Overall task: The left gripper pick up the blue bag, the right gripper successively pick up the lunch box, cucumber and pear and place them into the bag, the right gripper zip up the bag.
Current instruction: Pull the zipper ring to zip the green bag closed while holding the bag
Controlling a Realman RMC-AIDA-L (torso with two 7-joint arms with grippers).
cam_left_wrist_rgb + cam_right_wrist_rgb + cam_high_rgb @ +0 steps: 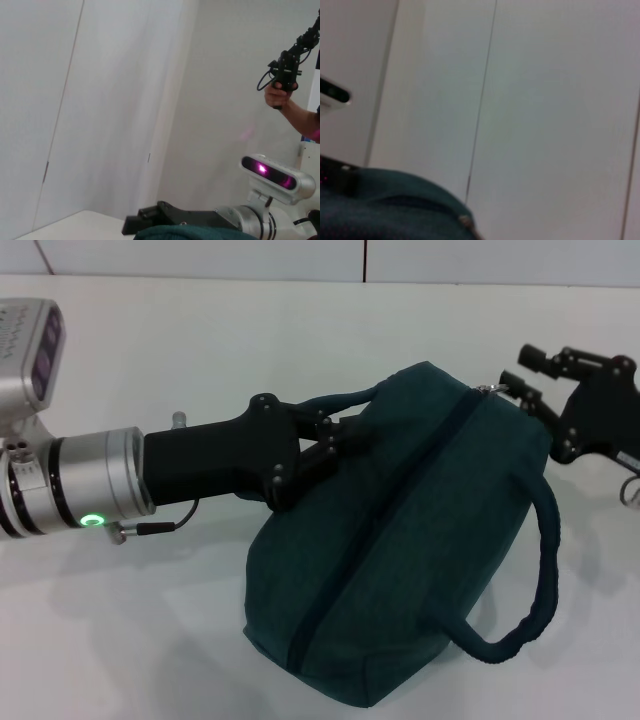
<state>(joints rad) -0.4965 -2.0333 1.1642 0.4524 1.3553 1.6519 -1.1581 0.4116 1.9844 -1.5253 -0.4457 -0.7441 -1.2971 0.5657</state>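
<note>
Presently the blue bag [400, 540] (soft teal fabric, rope-like handles, zipper drawn closed) is held resting on the white table [150, 640] by the left tool [325, 445] clamped on its body fabric, while the right tool [545, 380] is parked open beside the zipper pull, packing evidently finished.

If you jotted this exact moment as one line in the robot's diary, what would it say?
left end effector: shut on body fabric of blue bag | right end effector: open at zipper end | zipper: closed | table: bag resting
</note>
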